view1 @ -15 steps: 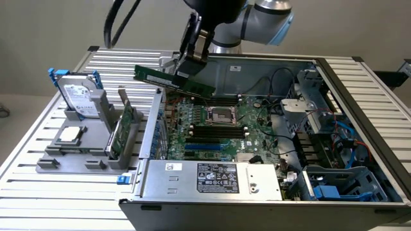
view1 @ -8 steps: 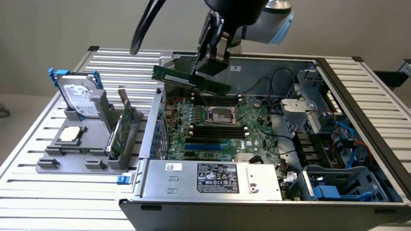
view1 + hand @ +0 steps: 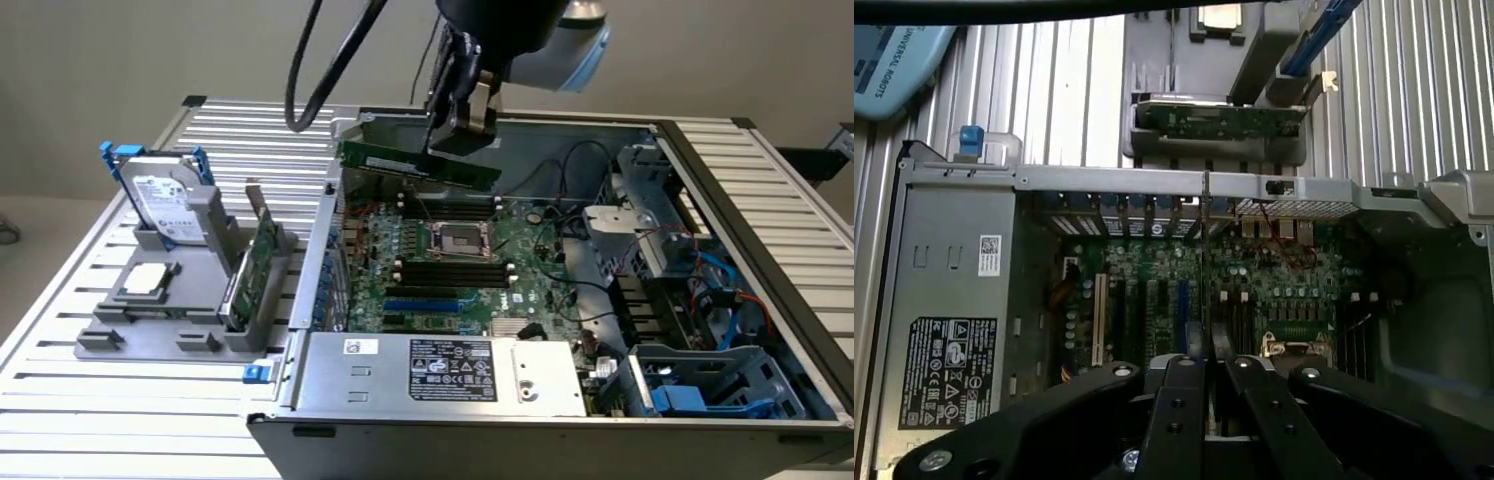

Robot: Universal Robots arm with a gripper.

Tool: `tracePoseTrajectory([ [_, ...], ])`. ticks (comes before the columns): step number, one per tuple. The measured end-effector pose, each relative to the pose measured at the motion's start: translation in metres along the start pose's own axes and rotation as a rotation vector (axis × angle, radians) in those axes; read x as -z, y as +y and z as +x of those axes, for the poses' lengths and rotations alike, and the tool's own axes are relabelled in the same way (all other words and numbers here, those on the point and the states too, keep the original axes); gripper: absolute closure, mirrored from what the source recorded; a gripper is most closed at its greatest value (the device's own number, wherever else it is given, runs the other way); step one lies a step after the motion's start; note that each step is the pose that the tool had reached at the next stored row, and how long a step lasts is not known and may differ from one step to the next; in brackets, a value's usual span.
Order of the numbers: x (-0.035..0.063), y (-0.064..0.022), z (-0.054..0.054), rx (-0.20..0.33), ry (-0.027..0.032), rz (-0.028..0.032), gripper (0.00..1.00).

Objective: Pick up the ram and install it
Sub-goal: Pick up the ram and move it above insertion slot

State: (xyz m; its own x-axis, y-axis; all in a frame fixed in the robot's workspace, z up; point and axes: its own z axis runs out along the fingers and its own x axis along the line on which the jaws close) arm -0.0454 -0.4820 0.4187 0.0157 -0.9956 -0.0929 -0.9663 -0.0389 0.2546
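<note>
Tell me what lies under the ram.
Below the ram, gripped by the tool, lie the motherboard, its processor socket and black memory slots. The board behind the ram is covered.

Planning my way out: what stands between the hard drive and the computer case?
A green card, upright in the grey holder, stands between the hard drive and the case, in the exterior view.
</note>
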Motion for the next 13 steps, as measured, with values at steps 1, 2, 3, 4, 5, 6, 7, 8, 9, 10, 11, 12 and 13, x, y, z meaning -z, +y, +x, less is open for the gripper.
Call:
tracePoseTrajectory([
  [1,0.0,0.0,0.0,0.007,0.0021,0.0173,0.87],
  [2,-0.0001,0.0,0.0,0.014,0.0042,0.0348,0.87],
  [3,-0.0001,0.0,0.0,0.02,0.006,0.0527,0.87],
  [4,0.0,0.0,0.0,0.025,0.0079,0.0703,0.87],
  [5,0.0,-0.0001,0.0,0.028,0.009,0.088,0.87],
  [6,0.0001,-0.0002,0.0,0.03,0.0101,0.1058,0.87],
  [7,0.0001,-0.0004,0.0,0.032,0.0111,0.1237,0.87],
  [8,0.0001,-0.0004,-0.0003,0.033,0.0122,0.1395,0.87],
  [9,-0.0003,-0.0007,-0.0011,0.032,0.0126,0.144,0.87],
  [10,-0.0011,-0.001,-0.0021,0.03,0.0131,0.1461,0.87],
  [11,-0.0023,-0.0013,-0.0036,0.029,0.0139,0.1472,0.87],
  [12,-0.0034,-0.0018,-0.0061,0.029,0.0158,0.1472,0.87],
  [13,-0.0047,-0.0022,-0.0087,0.028,0.018,0.1475,0.87],
])
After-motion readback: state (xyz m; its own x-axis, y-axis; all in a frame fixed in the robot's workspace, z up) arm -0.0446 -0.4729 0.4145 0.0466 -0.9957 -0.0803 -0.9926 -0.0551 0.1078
